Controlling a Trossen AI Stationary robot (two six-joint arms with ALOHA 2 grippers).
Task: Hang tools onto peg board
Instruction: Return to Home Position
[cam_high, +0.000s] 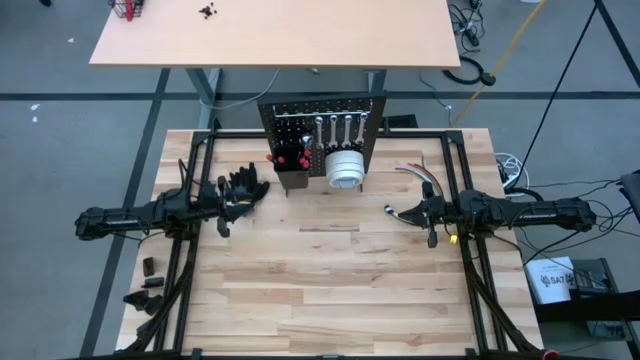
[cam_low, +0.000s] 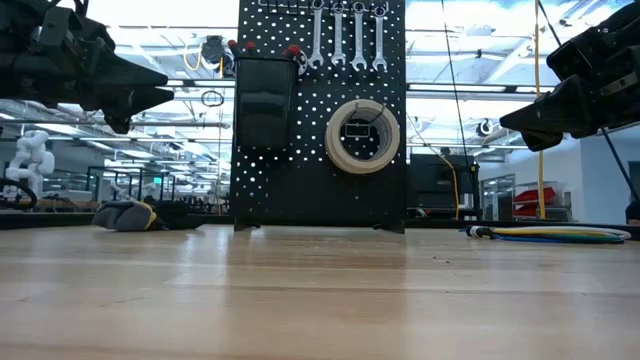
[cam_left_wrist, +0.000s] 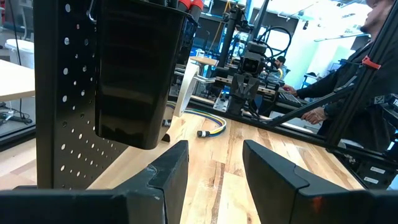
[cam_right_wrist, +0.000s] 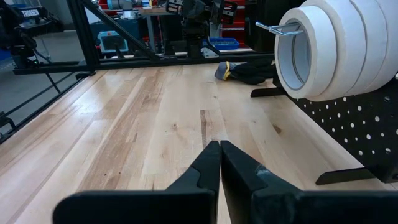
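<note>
Well, we see left arm lying flat over left side of table (cam_high: 330, 280), pointing inward; left gripper (cam_left_wrist: 214, 148) up off wood, fingers part open, holding nothing; right arm flat over right side, pointing inward too; right gripper (cam_right_wrist: 220, 144) pressed together, empty; peg board (cam_low: 300, 170) stands upright at back middle; wrenches (cam_low: 347, 40) hang along top; tape rolls (cam_low: 362, 135) on hook below them; screwdrivers (cam_low: 292, 50) poke out of bin (cam_low: 262, 100).

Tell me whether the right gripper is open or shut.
Shut: on the right gripper the jaws touch, with nothing between them.
</note>
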